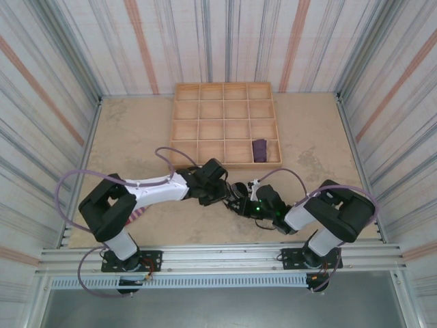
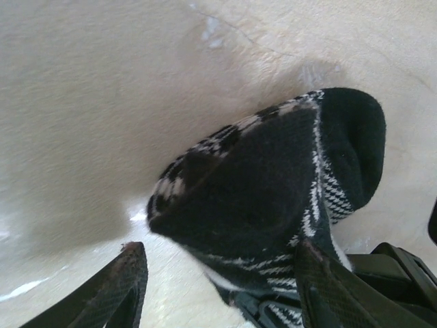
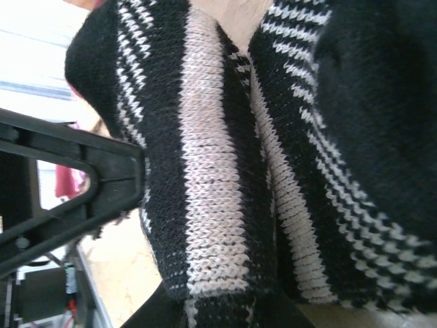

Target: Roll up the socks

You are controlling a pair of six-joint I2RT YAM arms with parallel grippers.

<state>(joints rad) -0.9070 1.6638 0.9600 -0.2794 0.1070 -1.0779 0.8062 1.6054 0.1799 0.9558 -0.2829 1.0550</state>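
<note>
The black-and-white striped sock is bunched into a loose roll on the table between the two arms. My left gripper is open, its fingers spread wide, and the roll's lower end lies by the right-hand finger. My right gripper is shut on the striped sock's folded edge, very close to the camera. In the top view both grippers meet at the sock, the left gripper and the right gripper. The purple sock sits rolled in a tray compartment. A beige-and-maroon sock peeks from under the left arm.
The wooden compartment tray lies at the back centre of the tan table. Corrugated walls close in on three sides, and a metal rail runs along the near edge. Purple cables loop from both arms.
</note>
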